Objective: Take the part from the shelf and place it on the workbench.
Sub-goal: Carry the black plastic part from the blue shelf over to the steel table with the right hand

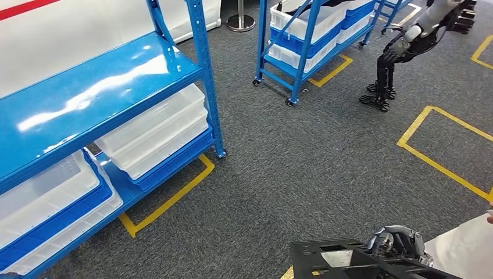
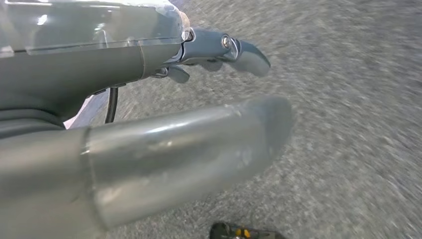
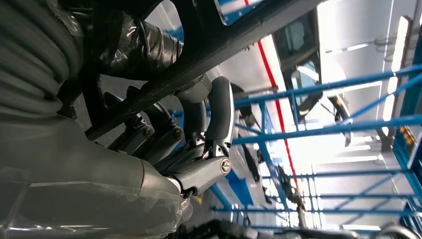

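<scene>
Right hand [image 1: 395,241] grips black frame part [image 1: 343,261], fingers [image 3: 219,114] hooked over a bar, near right, off the blue shelf [image 1: 99,87]. Left hand [image 2: 149,124] empty, fingers apart. Risk: walking sway could work the one-handed part loose before any worktop.

Left hand [image 2: 149,124]: grey, thick thumb, clear film wrap; right hand [image 3: 199,149]: dark fingers [image 3: 219,109], screws.
</scene>
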